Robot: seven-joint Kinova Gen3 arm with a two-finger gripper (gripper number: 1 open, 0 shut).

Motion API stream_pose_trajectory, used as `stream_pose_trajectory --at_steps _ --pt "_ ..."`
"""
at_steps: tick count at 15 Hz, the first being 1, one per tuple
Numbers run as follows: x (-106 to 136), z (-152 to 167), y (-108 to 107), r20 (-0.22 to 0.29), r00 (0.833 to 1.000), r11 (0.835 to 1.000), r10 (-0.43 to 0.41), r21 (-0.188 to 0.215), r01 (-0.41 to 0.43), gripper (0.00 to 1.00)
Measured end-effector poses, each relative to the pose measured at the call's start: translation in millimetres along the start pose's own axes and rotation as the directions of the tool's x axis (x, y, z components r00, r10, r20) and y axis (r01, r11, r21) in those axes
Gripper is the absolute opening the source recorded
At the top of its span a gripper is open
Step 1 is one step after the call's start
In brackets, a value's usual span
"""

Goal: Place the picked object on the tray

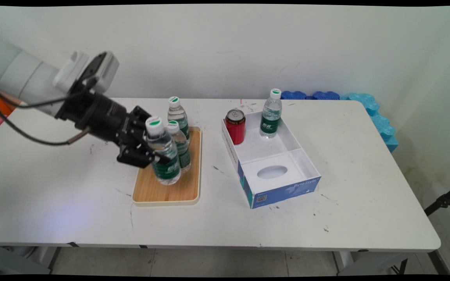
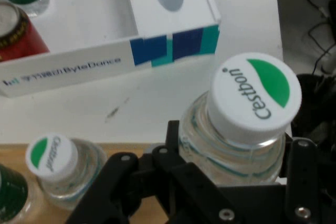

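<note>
My gripper (image 1: 156, 145) is shut on a clear water bottle (image 1: 166, 166) with a green label and a white-and-green cap, held just below the neck. The bottle is in the air above a wooden tray (image 1: 170, 192). In the hand view its cap (image 2: 255, 95) shows large beyond my fingers (image 2: 173, 135). Two more water bottles stand right behind it on the tray, one touching or nearly touching it (image 1: 182, 147) and one further back (image 1: 177, 113). One of them (image 2: 52, 158) shows at the lower left of the hand view.
To the right of the tray lies an open white-and-blue box (image 1: 281, 190) holding a red can (image 1: 236, 125) and another water bottle (image 1: 270, 115) at its far end. Blue foam pieces (image 1: 369, 103) line the table's far right corner.
</note>
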Motion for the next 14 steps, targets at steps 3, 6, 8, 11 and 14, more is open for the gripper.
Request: stream_pose_trajectory --at_steps 3,6,8,11,14 --pt "-25.1 12.2 -0.8 0.022 1.000 1.000 0.022 0.000 -0.022 0.00" --pt "-40.1 21.8 -2.8 0.029 0.999 0.999 0.034 0.007 -0.034 0.00" --pt "-51.7 30.5 -5.0 0.032 0.999 0.999 0.037 0.015 -0.037 0.00" --pt "-63.0 42.0 -9.2 0.029 0.999 0.999 0.035 0.024 -0.036 0.00" --pt "-73.0 53.6 -15.1 0.028 0.999 0.999 0.030 0.034 -0.031 0.00"
